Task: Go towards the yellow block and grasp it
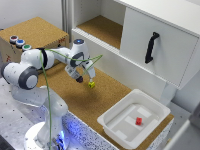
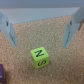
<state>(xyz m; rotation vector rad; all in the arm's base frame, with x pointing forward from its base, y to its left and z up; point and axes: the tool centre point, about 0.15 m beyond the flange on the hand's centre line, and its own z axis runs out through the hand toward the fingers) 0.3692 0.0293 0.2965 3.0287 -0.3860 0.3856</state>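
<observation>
— Where is your gripper [image 1: 83,76] now?

— It hangs over the cork surface [image 1: 107,92], fingers [image 2: 11,26] spread wide apart and holding nothing.

— And the block?

— Your yellow block [image 1: 92,84] sits on the cork just beside the gripper, toward the exterior view's right. In the wrist view the block [image 2: 39,57] lies near the fingers, not between them, untouched, with black letters on its faces.

— Anything else nearby?

— A red cube [image 1: 138,120] lies in the white tray [image 1: 120,133], well apart.

Bare cork around yellow block [image 2: 39,56] (purple object [image 2: 2,74] near).
</observation>
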